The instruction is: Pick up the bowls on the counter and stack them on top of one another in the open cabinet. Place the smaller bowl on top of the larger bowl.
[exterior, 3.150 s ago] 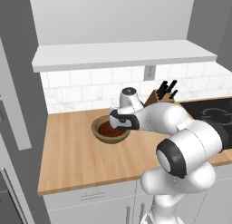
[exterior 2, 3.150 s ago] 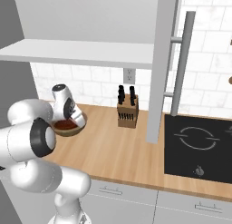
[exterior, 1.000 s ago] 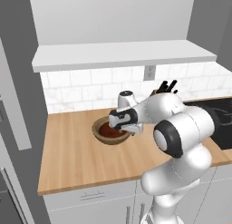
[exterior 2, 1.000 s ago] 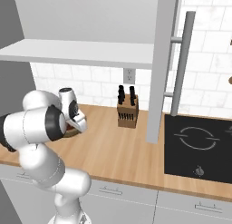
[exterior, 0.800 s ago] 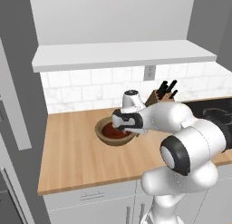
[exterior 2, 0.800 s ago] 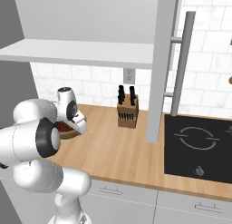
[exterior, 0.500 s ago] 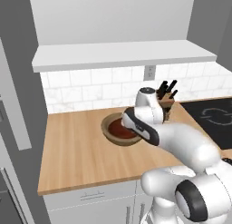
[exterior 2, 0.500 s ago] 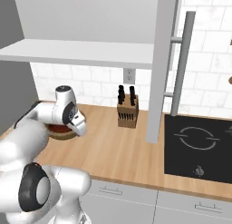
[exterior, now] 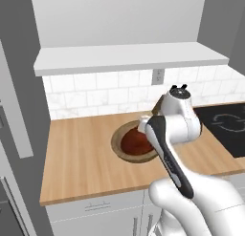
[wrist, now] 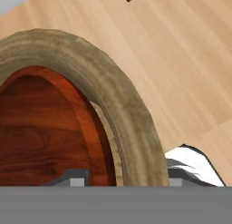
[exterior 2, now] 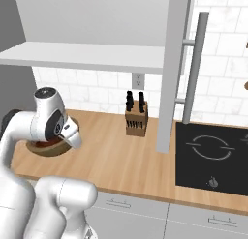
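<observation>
The smaller bowl point(exterior: 135, 142), dark reddish-brown, sits nested inside the larger bowl point(exterior: 117, 144), pale tan, lifted off the counter point(exterior: 81, 158). My gripper point(wrist: 131, 173) is low over their right rim in the left base view. In the hand view one fingertip point(wrist: 72, 176) sits inside the smaller bowl point(wrist: 41, 128), the other outside the thick rim of the larger bowl point(wrist: 113, 96). Both rims lie between the jaws, gripped. From the right base view the hand point(exterior 2: 71, 131) covers part of the larger bowl point(exterior 2: 46, 150). The open cabinet point(exterior: 124, 58) hangs above.
A knife block point(exterior 2: 135, 119) stands against the tiled wall to the right of the bowls. Further right is the black stovetop point(exterior 2: 213, 156). A grey upright panel with a long handle point(exterior 2: 193, 73) hangs above the counter near it.
The arm has swung its elbow round to a new posture while the hand stayed at the bowls' rim. The nested bowls have been lifted off the counter and brought slightly toward its front.
</observation>
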